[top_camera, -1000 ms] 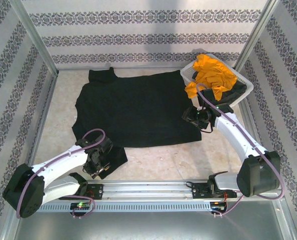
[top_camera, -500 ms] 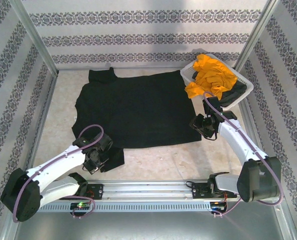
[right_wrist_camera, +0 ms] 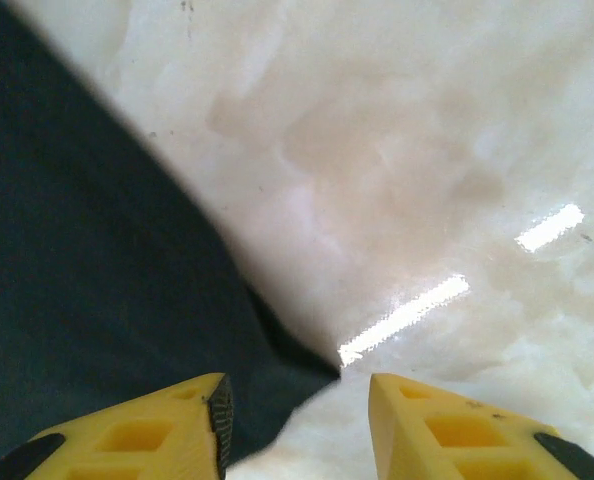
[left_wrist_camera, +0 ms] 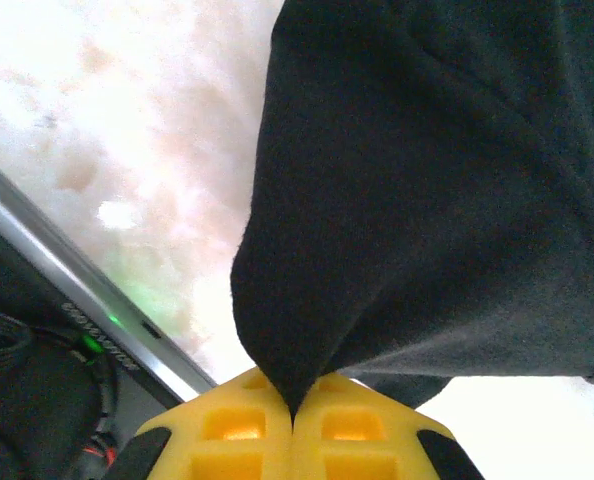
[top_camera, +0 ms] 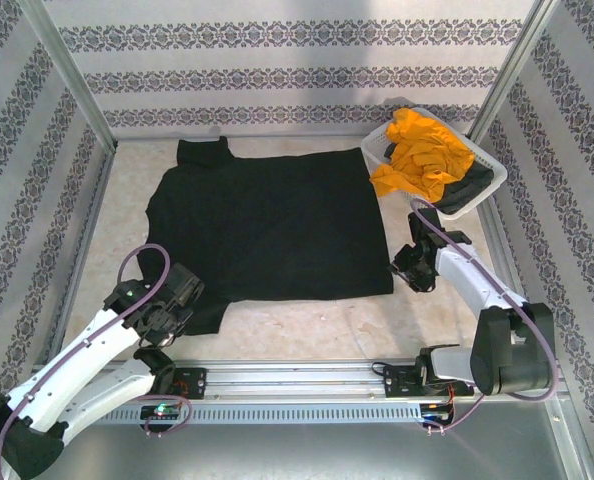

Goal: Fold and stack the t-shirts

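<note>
A black t-shirt [top_camera: 267, 225] lies spread flat across the middle of the table. My left gripper [top_camera: 184, 312] is at its near left corner, shut on a pinch of the black cloth [left_wrist_camera: 427, 200], which rises in a peak from the closed yellow jaws [left_wrist_camera: 293, 425]. My right gripper [top_camera: 405, 278] hovers at the shirt's near right corner. It is open, and the corner of the cloth [right_wrist_camera: 97, 300] lies between its fingers, untouched [right_wrist_camera: 297, 425]. A mustard-orange t-shirt [top_camera: 422, 150] is heaped in the white basket [top_camera: 375, 150], over another dark garment [top_camera: 469, 190].
The basket stands at the back right against the frame post. A metal rail [top_camera: 297, 375] with the arm bases runs along the near edge. Patterned walls close in the back and both sides. Bare pale tabletop [top_camera: 307, 325] shows between shirt and rail.
The left gripper shut on the shirt's near left part and drew it left, straightening that side. The right gripper slid nearer and rightward to the near right corner, its jaws narrowing.
</note>
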